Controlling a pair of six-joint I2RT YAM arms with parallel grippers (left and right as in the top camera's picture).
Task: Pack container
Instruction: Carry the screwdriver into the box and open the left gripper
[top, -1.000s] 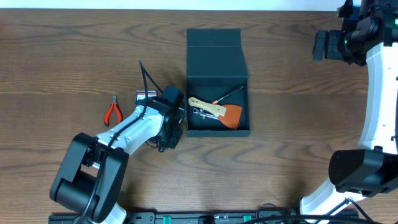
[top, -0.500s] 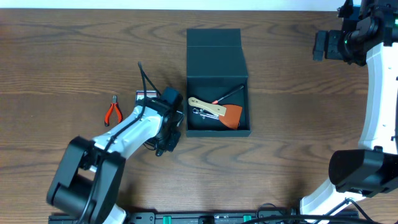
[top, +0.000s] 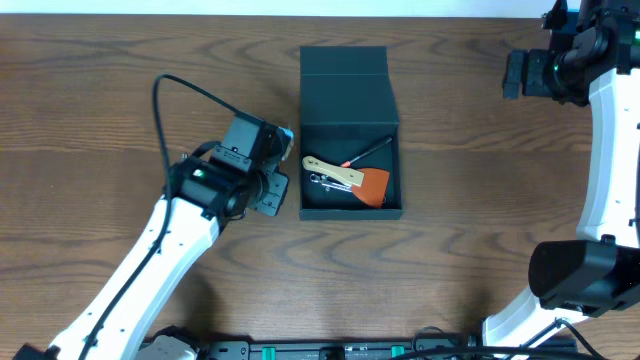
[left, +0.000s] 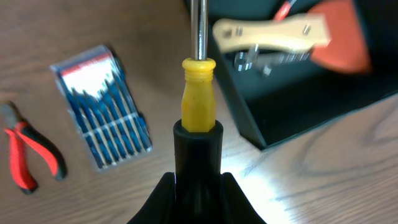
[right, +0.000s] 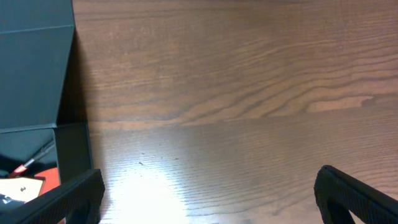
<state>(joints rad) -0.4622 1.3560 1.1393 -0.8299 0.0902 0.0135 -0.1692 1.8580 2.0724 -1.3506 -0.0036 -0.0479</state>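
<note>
While its hinged lid lies flat toward 12 o'clock, the container (top: 345, 85) sits open mid-desk (top: 480, 200), holding an orange scraper (top: 372, 186) that is blurred in the wrist view. Just off its 9 o'clock wall, the left tool (left: 198, 186) is clenched on a yellow-handled screwdriver (left: 198, 102) whose tip is cut off. The right tool (right: 208, 199), away toward 2 o'clock, is spread wide.

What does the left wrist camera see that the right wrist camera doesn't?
Only the left wrist camera: the yellow screwdriver held in the left gripper, the blue bit case and the red pliers. Only the right wrist camera: the open lid and the open right gripper. Both: the wooden table and the dark box with the orange scraper inside.
</note>
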